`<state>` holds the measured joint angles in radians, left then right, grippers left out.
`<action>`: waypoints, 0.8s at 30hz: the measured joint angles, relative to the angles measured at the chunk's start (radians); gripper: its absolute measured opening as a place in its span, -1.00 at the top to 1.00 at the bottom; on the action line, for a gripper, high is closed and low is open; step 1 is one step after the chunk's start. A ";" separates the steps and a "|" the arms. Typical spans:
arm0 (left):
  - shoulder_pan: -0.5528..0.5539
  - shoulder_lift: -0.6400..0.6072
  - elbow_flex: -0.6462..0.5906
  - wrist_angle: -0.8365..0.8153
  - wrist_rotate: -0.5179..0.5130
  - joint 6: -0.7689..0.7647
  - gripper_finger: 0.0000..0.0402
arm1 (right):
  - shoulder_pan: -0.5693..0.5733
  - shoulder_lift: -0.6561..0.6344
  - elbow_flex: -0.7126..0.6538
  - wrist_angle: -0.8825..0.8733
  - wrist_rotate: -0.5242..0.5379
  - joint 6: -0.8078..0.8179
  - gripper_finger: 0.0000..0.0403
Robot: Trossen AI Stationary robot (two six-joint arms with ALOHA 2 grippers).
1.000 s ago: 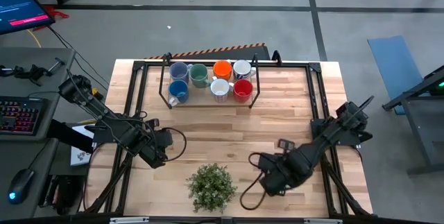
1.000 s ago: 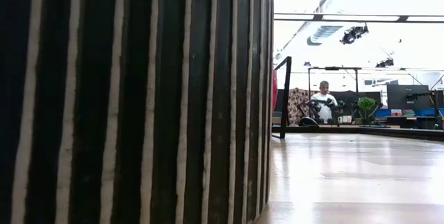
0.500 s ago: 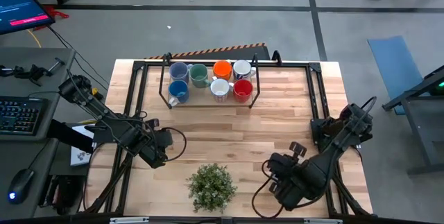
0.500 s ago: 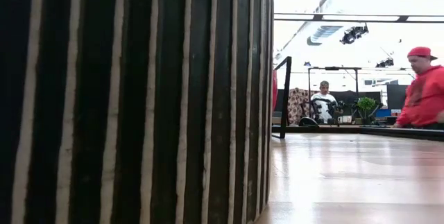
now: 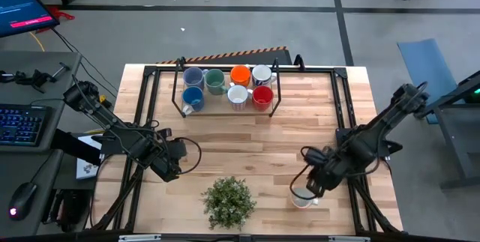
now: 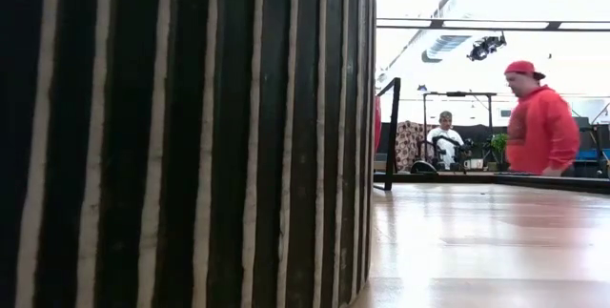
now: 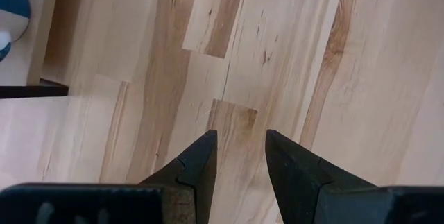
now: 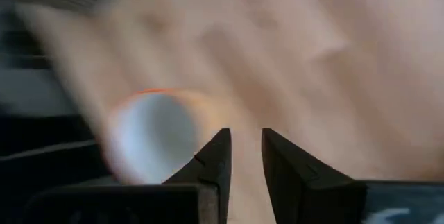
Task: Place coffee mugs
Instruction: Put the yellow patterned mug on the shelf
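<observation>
My right arm has swung outward and stretched toward the right edge of the bench (image 5: 247, 141). A white mug (image 5: 303, 196) now shows beside my right fingers (image 5: 310, 190). A person in red (image 6: 539, 129) has walked in behind.

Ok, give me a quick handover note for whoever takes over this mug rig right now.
Left claw: open, empty, over bare table, front left.
Right claw: open, empty, beside the cream mug, front right.
Seven mugs sit in the rack at the back.
Done: seven racked. Left: probably the cream mug, standing loose, not gripped.
</observation>
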<state>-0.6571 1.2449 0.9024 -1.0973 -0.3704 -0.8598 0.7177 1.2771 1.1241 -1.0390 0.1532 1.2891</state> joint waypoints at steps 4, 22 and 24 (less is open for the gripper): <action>0.000 0.000 0.000 0.000 -0.007 -0.001 0.44 | 0.000 -0.002 -0.081 0.200 -0.121 0.015 0.69; 0.016 0.000 0.000 0.000 -0.033 0.024 0.44 | -0.018 0.168 -0.069 0.168 -0.110 0.012 0.69; 0.016 0.000 0.000 0.000 -0.033 0.037 0.44 | -0.018 0.168 -0.069 0.170 -0.111 0.013 0.69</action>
<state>-0.6407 1.2450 0.9024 -1.0977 -0.4038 -0.8229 0.6998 1.4448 1.0554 -0.8688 0.0421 1.3018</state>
